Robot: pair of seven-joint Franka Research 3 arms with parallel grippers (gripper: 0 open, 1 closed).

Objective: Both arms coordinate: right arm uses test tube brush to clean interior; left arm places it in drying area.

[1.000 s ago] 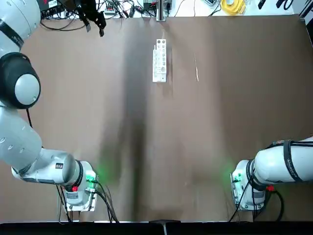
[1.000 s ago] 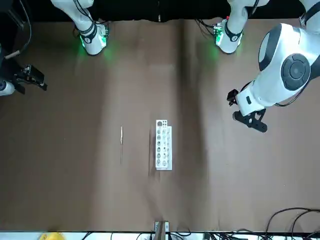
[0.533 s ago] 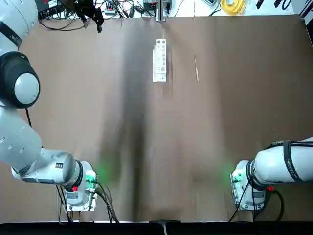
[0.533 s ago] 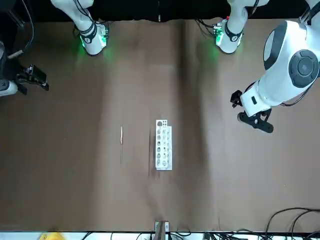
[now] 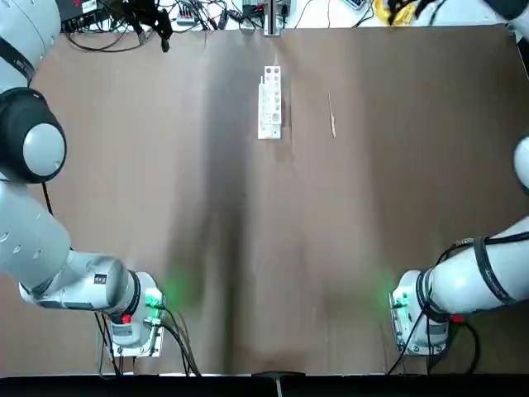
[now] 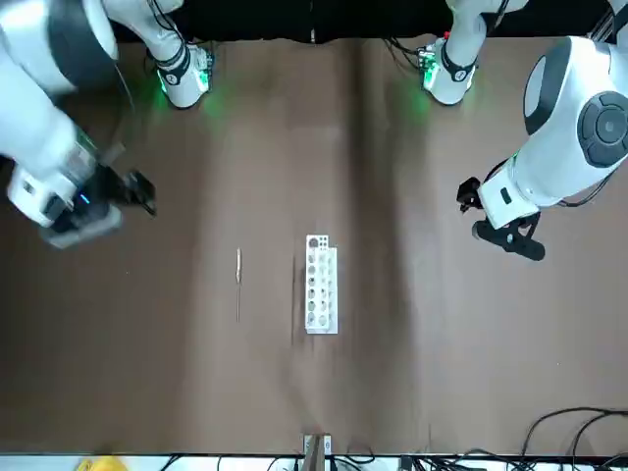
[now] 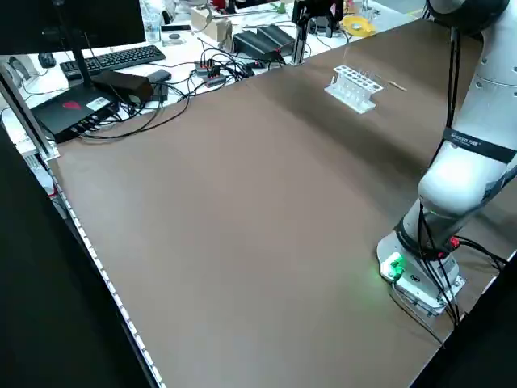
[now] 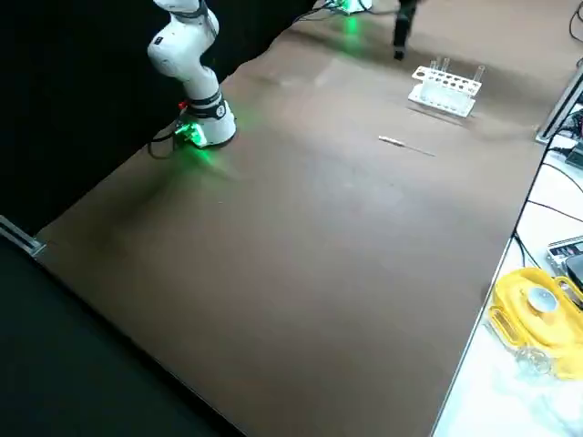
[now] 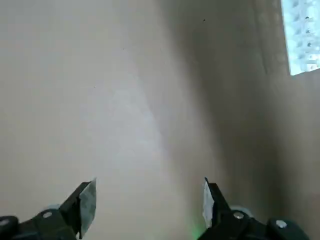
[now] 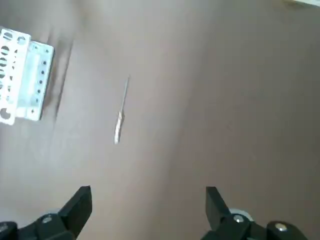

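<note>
We see the test tube brush (image 5: 331,115) lying flat on the brown table (image 5: 331,248), toward the far edge and just right of the drying area (image 5: 269,102), apart from it. The drying area, a white rack with rows of round holes, stands near the table's far centre.

The right gripper (image 6: 137,191) hangs above the table on the robot's right, well apart from the brush. In the right wrist view its fingers (image 10: 80,205) are spread wide with nothing between them, and both brush and rack appear farther off.

The left gripper (image 6: 510,240) is raised on the robot's left side, well apart from the rack. In the left wrist view its fingers (image 9: 86,202) are likewise spread and empty.
</note>
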